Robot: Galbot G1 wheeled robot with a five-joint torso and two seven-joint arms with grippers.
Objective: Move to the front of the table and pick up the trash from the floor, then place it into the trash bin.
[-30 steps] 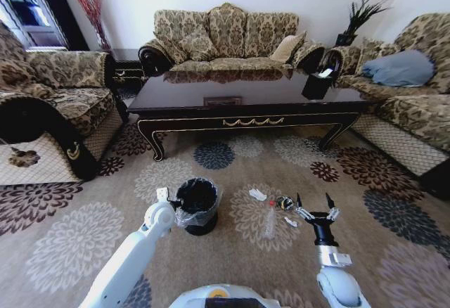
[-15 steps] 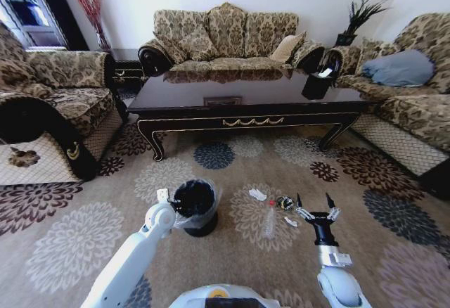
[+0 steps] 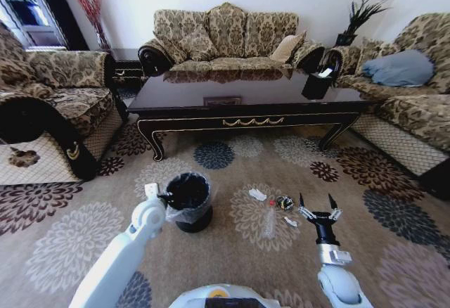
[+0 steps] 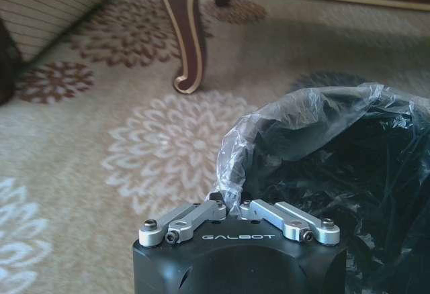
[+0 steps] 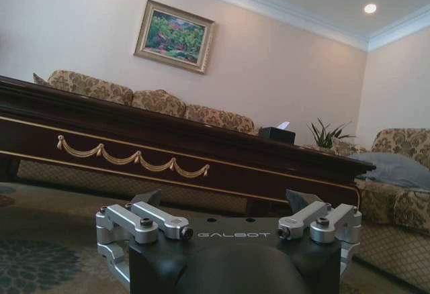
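The trash bin (image 3: 188, 197), black with a crinkly clear bag over its rim, is held a little off the floor (image 3: 232, 171) in front of the table (image 3: 246, 95). My left gripper (image 3: 166, 197) is shut on the bin's near-left rim. The left wrist view shows that gripper (image 4: 228, 204) pinching the bag's edge, with the bin (image 4: 336, 166) just beyond it. To the bin's right lies the trash: a white paper scrap (image 3: 257, 194), a dark shiny piece (image 3: 284, 202), a clear bottle (image 3: 270, 222) and a small white scrap (image 3: 290, 221). My right gripper (image 3: 316, 205) hovers open just right of them, its jaws spread wide and empty (image 5: 226, 200).
Patterned sofas (image 3: 225, 37) ring the table on three sides. A black box-shaped holder (image 3: 316, 83) sits on the table's right end. A curved table leg (image 4: 189, 39) stands beyond the bin. The table's front rail with gold trim (image 5: 134, 154) faces my right gripper.
The left gripper has lifted the bin and moved it a little to the left. The right gripper has stayed open in nearly the same spot.
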